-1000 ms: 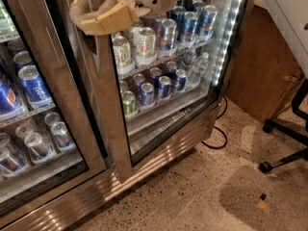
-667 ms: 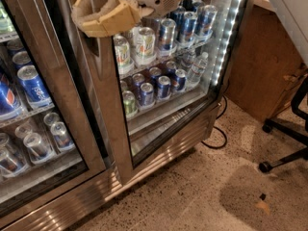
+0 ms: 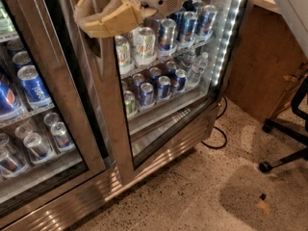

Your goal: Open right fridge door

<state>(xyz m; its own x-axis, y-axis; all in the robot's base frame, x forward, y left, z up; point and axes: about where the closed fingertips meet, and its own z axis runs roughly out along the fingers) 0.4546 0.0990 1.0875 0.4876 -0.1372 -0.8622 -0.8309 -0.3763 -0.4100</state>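
The right fridge door (image 3: 109,114) is a steel-framed glass pane with drink cans (image 3: 154,83) on lit shelves behind it. Its left edge stands a little out from the cabinet, with a dark gap (image 3: 79,90) between it and the left door. My gripper (image 3: 109,17), with tan pads under a white wrist housing, is at the top of the view, against the upper left edge of the right door's frame. A dark handle mount (image 3: 95,47) shows just below it. Most of the handle is hidden.
The left fridge door (image 3: 57,95) stands shut, with blue Pepsi cans (image 3: 32,85) behind its glass. A brown wooden panel (image 3: 269,57) stands right of the fridge. A black cable (image 3: 216,139) lies at its foot. An office chair base (image 3: 288,129) with castors stands on the speckled floor (image 3: 202,196).
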